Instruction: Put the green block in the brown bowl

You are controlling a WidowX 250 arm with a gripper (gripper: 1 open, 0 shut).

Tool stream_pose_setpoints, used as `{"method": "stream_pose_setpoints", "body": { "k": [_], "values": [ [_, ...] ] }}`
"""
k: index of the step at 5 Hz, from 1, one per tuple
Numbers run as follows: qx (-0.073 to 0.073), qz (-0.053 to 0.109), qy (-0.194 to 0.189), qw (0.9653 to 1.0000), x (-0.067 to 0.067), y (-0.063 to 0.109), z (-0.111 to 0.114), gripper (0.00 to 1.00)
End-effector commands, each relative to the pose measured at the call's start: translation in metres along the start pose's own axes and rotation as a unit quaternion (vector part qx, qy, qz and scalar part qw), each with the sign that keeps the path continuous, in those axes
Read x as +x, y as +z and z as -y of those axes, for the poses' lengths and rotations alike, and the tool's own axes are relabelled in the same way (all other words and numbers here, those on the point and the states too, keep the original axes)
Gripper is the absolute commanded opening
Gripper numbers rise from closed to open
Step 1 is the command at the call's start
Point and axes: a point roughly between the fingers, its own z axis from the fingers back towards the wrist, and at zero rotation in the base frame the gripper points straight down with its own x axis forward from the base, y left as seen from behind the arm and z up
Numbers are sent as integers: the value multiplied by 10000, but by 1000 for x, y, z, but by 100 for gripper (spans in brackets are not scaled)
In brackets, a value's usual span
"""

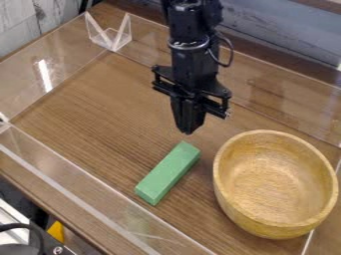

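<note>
The gripper (190, 126) points straight down, its black fingers pressed together into a single narrow tip with nothing between them. The tip hangs clear above the wooden table (94, 115), and no object touches it.

The green block (168, 172) lies flat on the table below and slightly to the camera-left of the fingertip, nearer the camera. Its long axis runs diagonally: the upper end points toward the gripper, and the lower end points toward the front left edge of the table. The block's upper end sits just short of the spot beneath the tip; the two are apart, with a visible strip of table between them in the picture.

The brown bowl (277, 183) stands upright on the table to the camera-right of and below the gripper, near the front right corner. Its rim is near the block's upper end but not touching it. The bowl's interior shows wood grain only.

Above the fingers, the black arm (190, 40) rises vertically out of the top of the view. Clear acrylic walls (80, 204) border the table on the left and front sides.
</note>
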Motion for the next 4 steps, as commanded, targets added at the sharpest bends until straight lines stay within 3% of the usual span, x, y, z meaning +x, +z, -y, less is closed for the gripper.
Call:
{"method": "stream_pose_setpoints", "body": {
  "k": [1, 2, 4],
  "values": [
    [80, 190, 19, 9998, 12, 10, 0, 0],
    [80, 196, 28, 9998, 6, 12, -1, 100],
    [123, 199, 90, 9997, -6, 10, -4, 100]
  ]
}}
